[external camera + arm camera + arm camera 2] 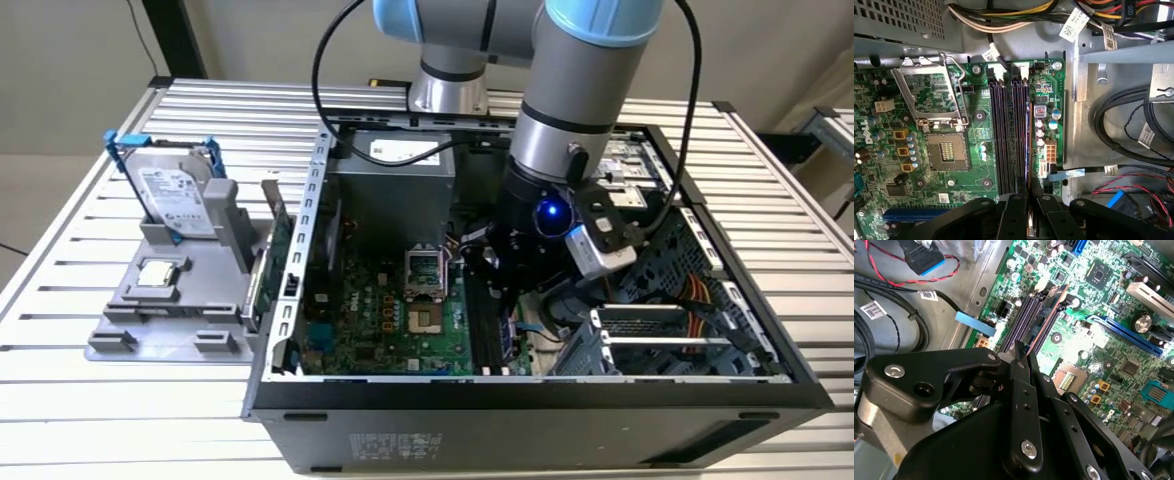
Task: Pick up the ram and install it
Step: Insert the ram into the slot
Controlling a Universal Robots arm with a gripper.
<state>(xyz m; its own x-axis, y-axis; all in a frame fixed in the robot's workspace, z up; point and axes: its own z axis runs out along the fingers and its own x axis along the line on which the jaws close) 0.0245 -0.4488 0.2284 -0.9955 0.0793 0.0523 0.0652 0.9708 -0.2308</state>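
My matt black plastic pincer [1021,352] grips the thin ram [1046,315], a copper-edged board. The glossy green motherboard [979,125] sits in a matt black metal case [534,425] on the ribbed, brushed aluminium bench [107,410].

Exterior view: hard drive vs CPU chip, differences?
The hard drive stands upright; the CPU chip lies flat. The hard drive is much larger than the CPU chip. The hard drive has a blue frame; the CPU chip has none. Both are silver and sit on the grey fixture outside the case.
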